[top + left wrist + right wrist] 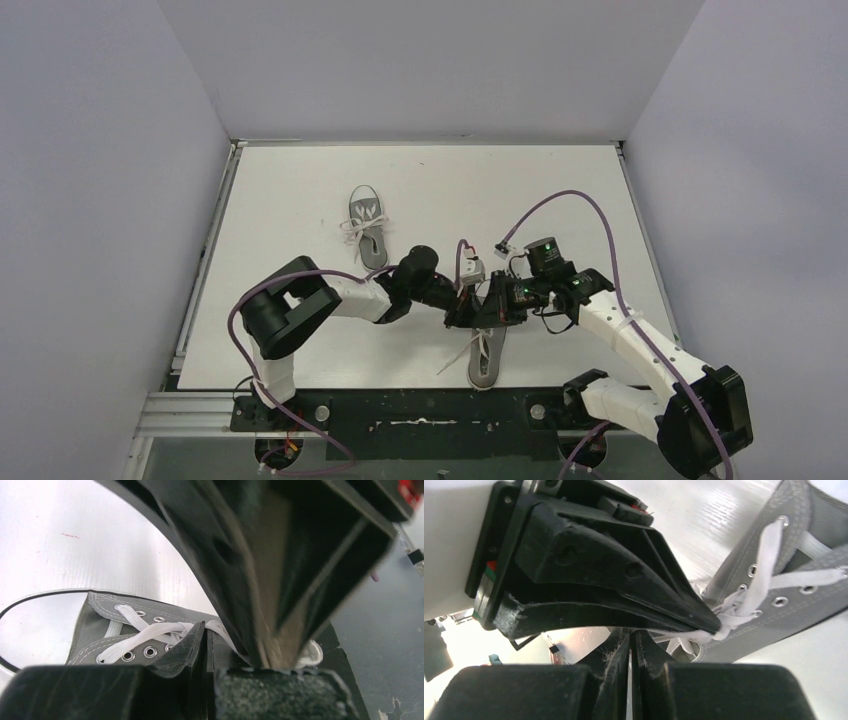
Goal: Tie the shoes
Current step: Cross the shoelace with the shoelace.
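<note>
A far shoe (367, 228) is lying to the left on the smooth white table (560, 200), well apart from both grippers. Its white laces are lying bunched across the top.

The left gripper (714, 626) is reaching in from the left. Its hard black fingers are pressing tight together, and it looks to be pinching the lace (730, 616) right at its tip.

The near shoe (487, 358) is lying just under that spot. It is lying long-ways, from the far side toward the near edge. It is soft grey cloth with little metal rings, flat white laces and a white rubber rim.

The right gripper (631, 645) is coming in from the right, tip to tip with the left one. Its fingers are squeezing shut too, but I cannot tell if any lace is between them.

Both grippers are sitting about equally near, right over the laced part. I think the next pull is going to go sideways, across the shoe.
</note>
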Tool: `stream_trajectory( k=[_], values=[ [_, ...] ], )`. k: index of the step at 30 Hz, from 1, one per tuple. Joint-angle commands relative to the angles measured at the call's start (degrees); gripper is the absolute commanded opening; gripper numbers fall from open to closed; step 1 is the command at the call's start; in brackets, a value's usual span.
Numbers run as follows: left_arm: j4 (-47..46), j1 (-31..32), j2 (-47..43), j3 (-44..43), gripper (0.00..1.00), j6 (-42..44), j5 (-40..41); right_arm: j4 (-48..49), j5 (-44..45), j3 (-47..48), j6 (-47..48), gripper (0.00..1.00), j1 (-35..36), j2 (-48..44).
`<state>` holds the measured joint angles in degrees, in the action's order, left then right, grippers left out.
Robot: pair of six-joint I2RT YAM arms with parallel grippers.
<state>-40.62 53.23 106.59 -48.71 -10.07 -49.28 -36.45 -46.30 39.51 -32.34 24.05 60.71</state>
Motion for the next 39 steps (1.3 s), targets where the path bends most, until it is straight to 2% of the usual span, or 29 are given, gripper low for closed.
stream_trajectory(
  k=[1, 5, 7, 11, 13, 19, 22, 27, 34, 39],
  values=[
    [-9.02, 0.66, 1.72, -0.62, 0.00, -6.84, 3.37, 9.50, 1.64, 0.73, -6.59, 0.02, 5.31, 0.88],
    [-21.30, 0.88, 2.98, 3.05, 0.00, -12.56, 4.81, 5.70, 8.57, 2.02, -7.32, 0.14, 6.03, -0.34],
    [-22.99, 1.27, 2.94, 4.03, 0.00, -13.12, 5.10, 0.98, 12.45, 3.83, -6.88, 0.23, 5.23, -1.09],
    [-23.48, 1.75, 3.00, 5.19, 0.00, -13.12, 4.90, -6.85, 13.29, 7.20, -5.23, 0.35, 2.51, -1.96],
    [-23.91, 1.75, 3.00, 5.90, 0.00, -13.11, 4.89, -12.56, 12.84, 9.22, -2.27, 0.38, 0.08, -1.85],
    [-23.33, 1.62, 2.73, 6.61, 0.00, -12.70, 4.61, -24.10, 13.17, 10.66, 3.70, 0.36, -7.97, -4.23],
    [-23.33, 1.54, 2.81, 6.80, 0.00, -12.76, 4.53, -23.72, 11.66, 7.77, 4.37, 0.26, -8.98, -3.54],
    [-23.01, 1.50, 2.49, 6.83, 0.00, -12.96, 4.36, -16.97, 6.37, 3.19, 3.08, 0.12, -8.65, -2.64],
    [-23.21, 1.46, 2.40, 6.70, 0.00, -13.39, 4.27, -8.21, 3.85, -0.35, -1.62, 0.15, -7.87, -1.52],
    [-23.46, 1.44, 2.40, 6.58, 0.00, -13.75, 4.13, -4.05, 4.89, -0.72, -3.81, 0.22, -5.63, 1.11]
  ],
)
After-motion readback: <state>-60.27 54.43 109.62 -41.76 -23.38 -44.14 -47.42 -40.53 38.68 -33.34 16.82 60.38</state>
